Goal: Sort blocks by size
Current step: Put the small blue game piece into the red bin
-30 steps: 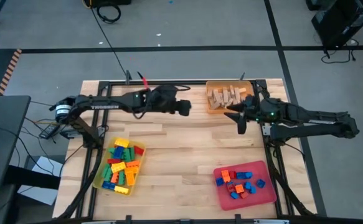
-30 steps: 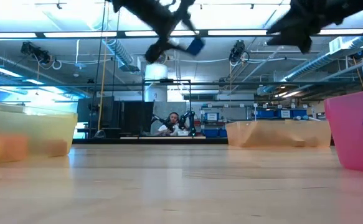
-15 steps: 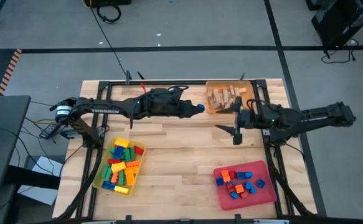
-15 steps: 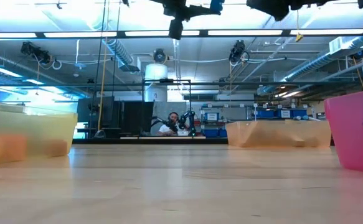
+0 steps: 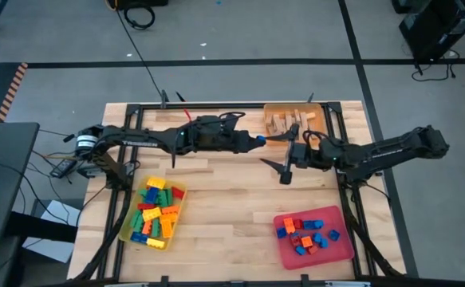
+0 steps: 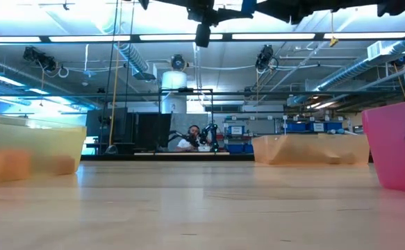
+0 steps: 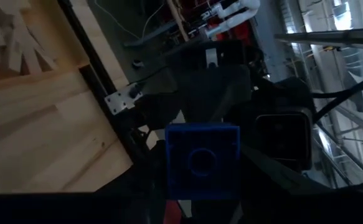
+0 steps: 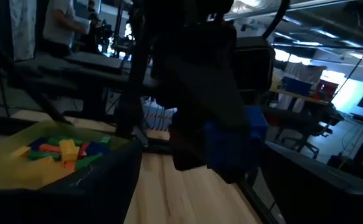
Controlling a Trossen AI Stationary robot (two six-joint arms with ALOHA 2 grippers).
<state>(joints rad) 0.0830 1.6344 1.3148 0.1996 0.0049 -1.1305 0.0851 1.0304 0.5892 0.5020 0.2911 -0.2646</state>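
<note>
Left gripper (image 5: 256,140) holds 1 small blue plastic block (image 5: 259,139); right gripper (image 5: 284,155), wide open, faces it near the tabletop's (image 5: 224,191) far edge.

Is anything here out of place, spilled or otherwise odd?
Nothing is spilled. All loose blocks lie in the yellow tray, orange tray and red tray. The one blue block outside them is held by the left gripper, facing the open right gripper.

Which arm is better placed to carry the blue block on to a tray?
Probably right. The left claw holds the blue block out in mid-air, and the right claw faces it with fingers spread wide, nearer the red tray of similar blocks.
</note>
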